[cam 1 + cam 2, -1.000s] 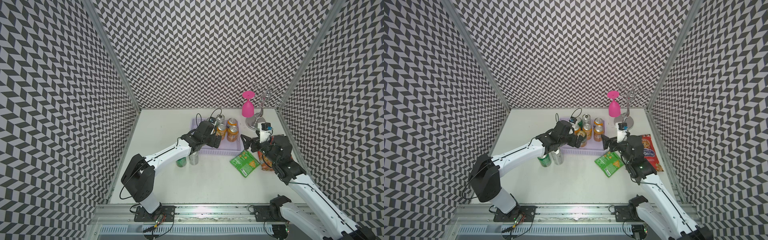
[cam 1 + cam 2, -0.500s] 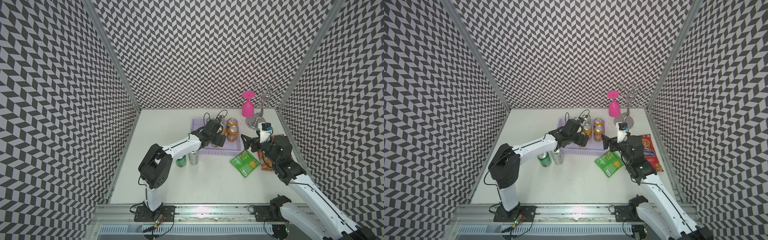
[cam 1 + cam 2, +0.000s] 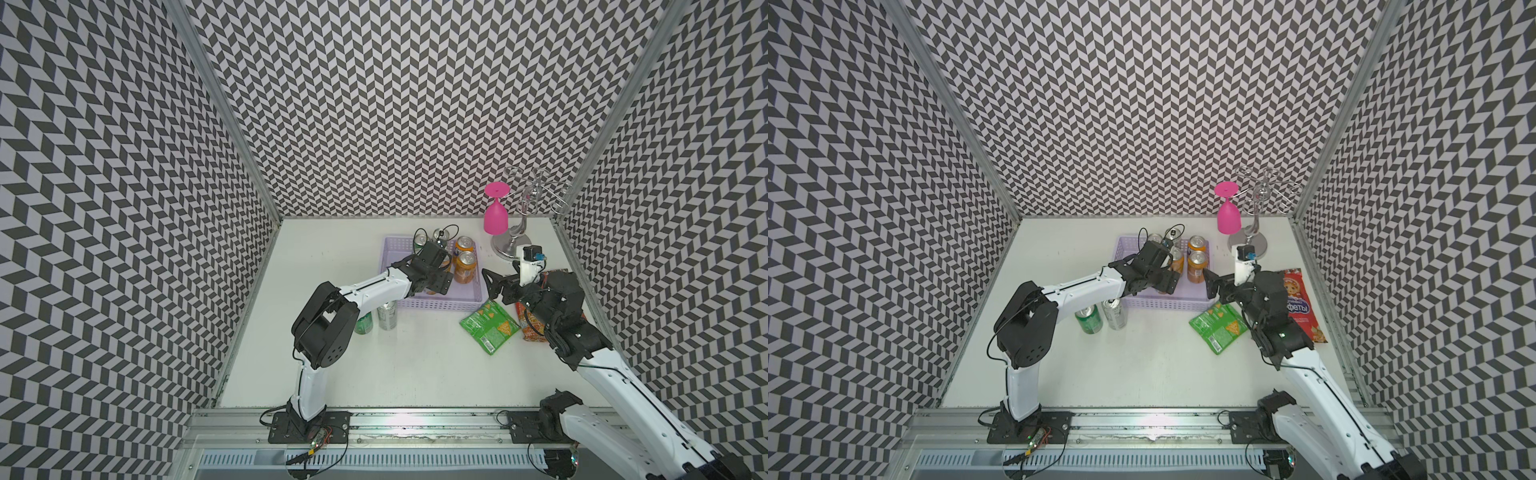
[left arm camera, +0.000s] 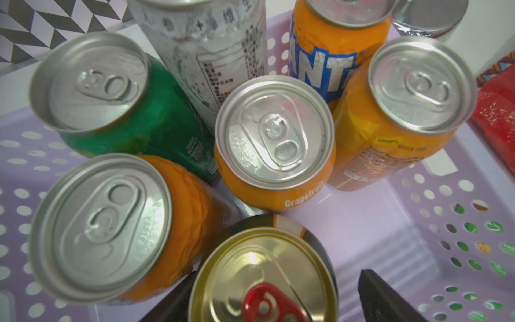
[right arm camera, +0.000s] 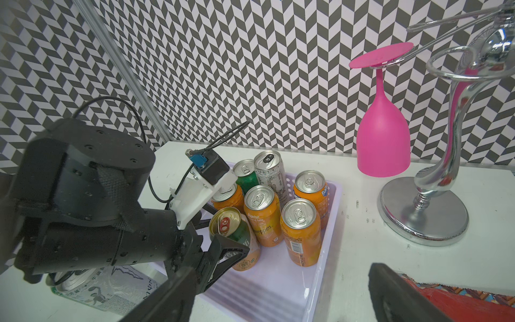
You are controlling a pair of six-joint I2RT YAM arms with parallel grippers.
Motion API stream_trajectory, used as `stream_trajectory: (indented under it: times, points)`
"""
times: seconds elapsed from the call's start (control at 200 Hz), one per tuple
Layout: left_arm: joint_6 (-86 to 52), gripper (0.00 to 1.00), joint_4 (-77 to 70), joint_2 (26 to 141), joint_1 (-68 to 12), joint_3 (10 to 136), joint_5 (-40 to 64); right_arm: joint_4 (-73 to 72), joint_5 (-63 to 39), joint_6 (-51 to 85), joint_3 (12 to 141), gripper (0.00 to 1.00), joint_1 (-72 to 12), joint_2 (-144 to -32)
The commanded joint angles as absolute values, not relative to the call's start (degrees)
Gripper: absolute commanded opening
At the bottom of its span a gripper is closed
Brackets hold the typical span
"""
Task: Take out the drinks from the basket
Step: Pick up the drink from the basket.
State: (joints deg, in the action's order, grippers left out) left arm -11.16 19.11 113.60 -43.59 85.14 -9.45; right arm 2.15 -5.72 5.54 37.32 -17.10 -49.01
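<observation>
The lilac basket [image 3: 440, 305] holds several drinks: orange cans [image 3: 464, 267], a green can [image 4: 92, 83] and a tall silver-grey can [image 5: 269, 170]. A gold-topped can with a red tab [image 4: 262, 278] stands nearest the basket's front. My left gripper [image 3: 436, 284] is down in the basket, open, one finger on each side of that can. A gap shows between the can and one finger [image 4: 384, 301]. A green can [image 3: 364, 325] and a silver-grey can [image 3: 387, 316] stand on the table left of the basket. My right gripper [image 3: 494, 286] hangs open and empty by the basket's right edge.
A green snack bag [image 3: 490, 326] and a red snack bag [image 3: 1302, 307] lie right of the basket, under my right arm. A pink goblet [image 3: 495, 212] hangs upside down on a chrome rack [image 3: 513, 245] at the back right. Patterned walls close in three sides.
My left gripper has moved right and deeper into the basket, and its jaws have narrowed round the gold-topped can. The right arm has stayed still.
</observation>
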Motion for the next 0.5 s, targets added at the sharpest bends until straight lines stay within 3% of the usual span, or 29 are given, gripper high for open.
stream_trajectory:
  times: [0.0, 0.496]
  points:
    - [-10.5, 0.82, 19.3, 114.7, -43.4, 86.8, -11.4, 0.4, -5.0, 5.5, 36.7, 1.00, -16.9, -47.8]
    - [-10.4, 0.57, 18.6, 110.0, -43.7, 85.0, -10.8, 0.3, -4.9, 5.5, 36.7, 1.00, -16.8, -47.5]
